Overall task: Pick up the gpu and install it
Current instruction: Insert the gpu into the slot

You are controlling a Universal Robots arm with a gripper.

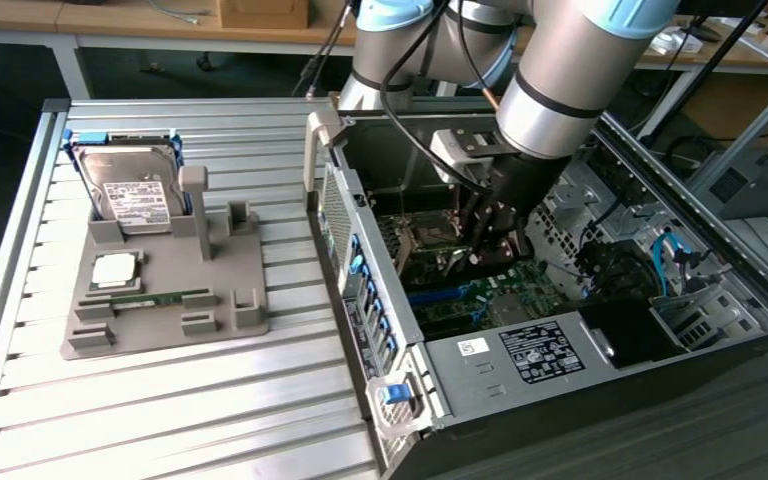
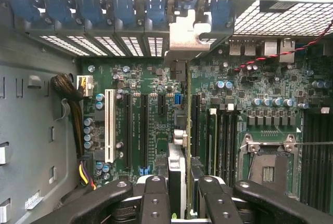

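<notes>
Green-edged, the gpu [image 2: 177, 167] stands on edge in your claw's [image 2: 182, 197] pinch over the motherboard [image 2: 140, 78], inside the case [image 1: 357, 250] at three o'clock of the grey tray [image 1: 157, 320] in the exterior view. Any tilt while seating risks a jam or a cracked card.

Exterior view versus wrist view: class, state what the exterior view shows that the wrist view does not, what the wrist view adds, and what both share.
Exterior view: the grey parts tray on the slatted table, carrying the hard drive and memory stick, plus the arm reaching into the case.
Wrist view: the white expansion slot and the red-and-black twisted wire.
Both: the motherboard inside the open computer case, and the gripper shut on the gpu, held edge-on over the board.
</notes>
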